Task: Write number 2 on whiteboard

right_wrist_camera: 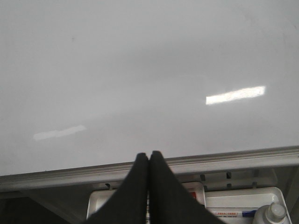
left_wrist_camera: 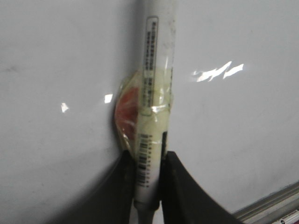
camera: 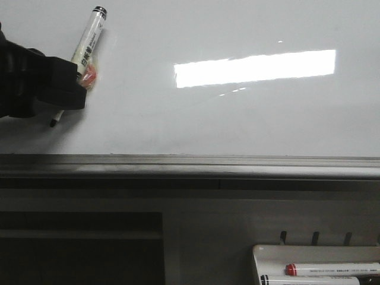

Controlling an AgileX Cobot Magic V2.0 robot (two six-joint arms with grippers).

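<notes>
The whiteboard (camera: 237, 113) is glossy white with a bright rectangular reflection and a grey rail along its near edge. No drawn number 2 shows on it in any view. My left gripper (camera: 74, 89) is at the board's left side, shut on a white marker (camera: 89, 38) wrapped with yellowish tape; the marker's black tip (camera: 53, 123) points down at the board surface. The left wrist view shows the marker (left_wrist_camera: 156, 70) clamped between the black fingers (left_wrist_camera: 124, 186). My right gripper (right_wrist_camera: 149, 156) is shut and empty over the board's rail (right_wrist_camera: 224, 161).
A small white tray (camera: 317, 255) below the rail at the lower right holds a red-capped marker (camera: 332, 269). In the right wrist view the tray (right_wrist_camera: 243, 198) also holds a small bottle (right_wrist_camera: 275, 212). A dark shelf opening (camera: 80, 249) lies at the lower left.
</notes>
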